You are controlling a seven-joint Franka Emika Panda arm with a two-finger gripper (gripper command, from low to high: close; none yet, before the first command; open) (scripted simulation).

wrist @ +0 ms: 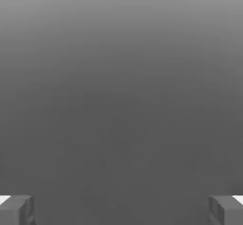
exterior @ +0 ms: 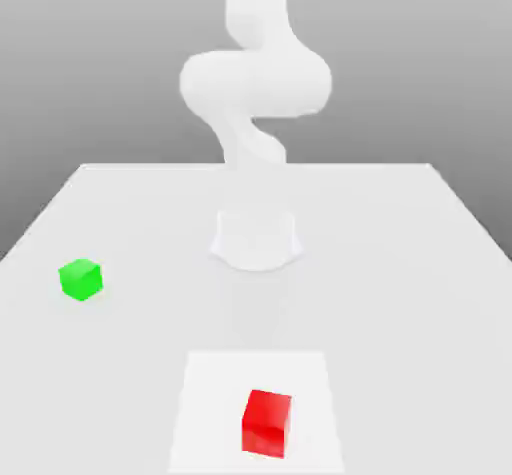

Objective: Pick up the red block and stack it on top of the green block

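The red block [exterior: 267,423] is a small cube resting on the white table near its front edge, a little toward the exterior view's right of centre. Farther back, on the exterior view's left, the green block [exterior: 80,279] sits on the table, well apart from the red one. In the hand view my gripper [wrist: 121,211] is open. Its two grey fingertips [wrist: 16,210] stand far apart with nothing between them, and plain grey background lies beyond. The white arm [exterior: 255,83] rises from its base and leaves the exterior view at the top.
The arm's round base [exterior: 256,238] stands mid-table behind both blocks. A lighter square patch [exterior: 205,403] on the table [exterior: 400,263] lies under the red block. The table's back edge and slanting side edges are visible.
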